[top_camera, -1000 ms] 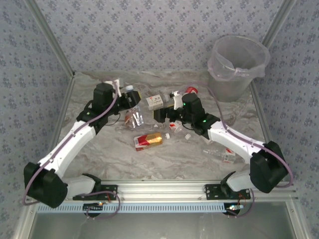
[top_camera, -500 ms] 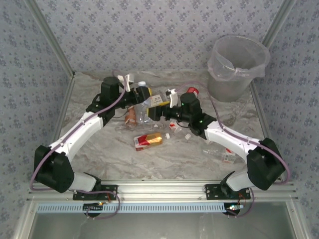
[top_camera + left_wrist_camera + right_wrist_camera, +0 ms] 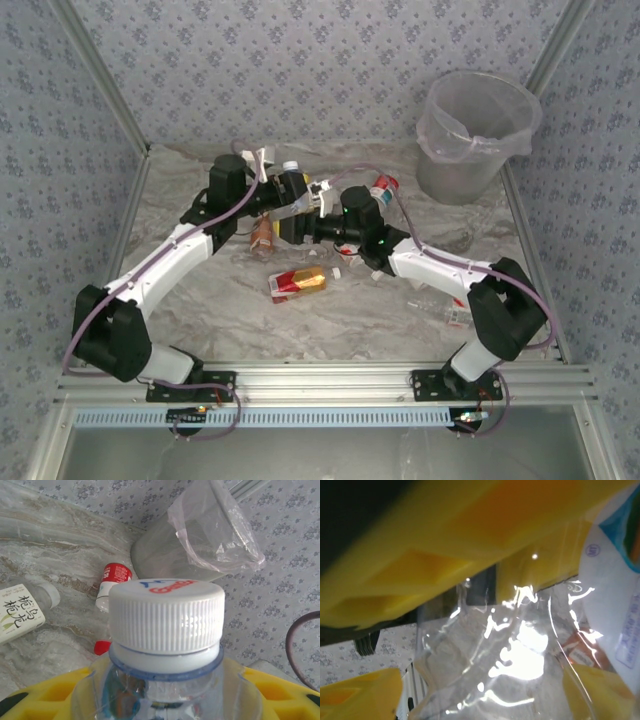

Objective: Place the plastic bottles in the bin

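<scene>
We clamp the white-capped clear bottle (image 3: 166, 615) in our left gripper (image 3: 282, 196) above the table's (image 3: 350, 320) far middle, where our right gripper (image 3: 306, 222) has just swung in around its body, whether gripping yet we cannot tell, seemingly a handover toward the far-right-corner bin (image 3: 455, 180).

Near-left corner of the table (image 3: 190, 320) is bare, as is the far-left corner. Centre blocked: left arm (image 3: 165, 262) and right arm (image 3: 440, 270) meet there around a clear bottle (image 3: 290, 172). On their near side lies a red-gold bottle (image 3: 298, 283); a brown bottle (image 3: 263, 234) sits by the left arm. Small bottles (image 3: 455, 318) clutter the right edge. Far-right corner taken by the bin (image 3: 478, 130), a red-capped bottle (image 3: 383, 187) near it.
</scene>
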`<control>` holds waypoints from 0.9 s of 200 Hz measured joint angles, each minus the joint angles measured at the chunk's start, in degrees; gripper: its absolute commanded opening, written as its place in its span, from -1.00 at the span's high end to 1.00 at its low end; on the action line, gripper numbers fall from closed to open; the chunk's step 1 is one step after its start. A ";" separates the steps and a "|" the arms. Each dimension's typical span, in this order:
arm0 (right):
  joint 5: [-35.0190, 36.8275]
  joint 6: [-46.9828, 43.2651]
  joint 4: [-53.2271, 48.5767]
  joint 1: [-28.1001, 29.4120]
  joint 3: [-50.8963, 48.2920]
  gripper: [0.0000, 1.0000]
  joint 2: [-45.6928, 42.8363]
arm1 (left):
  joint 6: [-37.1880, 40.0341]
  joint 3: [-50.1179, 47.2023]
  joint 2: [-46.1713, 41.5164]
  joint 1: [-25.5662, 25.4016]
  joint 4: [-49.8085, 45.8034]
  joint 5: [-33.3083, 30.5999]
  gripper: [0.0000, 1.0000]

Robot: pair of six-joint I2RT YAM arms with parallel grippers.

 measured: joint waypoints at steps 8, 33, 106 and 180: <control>0.61 0.22 0.50 0.13 -0.17 -0.47 -0.02 | -0.02 0.00 0.00 0.00 0.33 0.00 0.09; 2.51 -0.37 -0.37 0.24 -0.48 -0.22 -0.07 | -0.11 0.00 0.22 0.00 0.37 0.00 -0.04; 7.87 -5.22 -8.70 0.13 -0.17 -0.11 -3.13 | -0.37 1.09 1.27 0.46 -3.48 0.94 -0.94; 11.61 -10.49 -19.32 -2.80 -0.09 -0.09 -6.54 | 1.27 1.40 -5.14 0.35 -5.97 -0.42 -0.99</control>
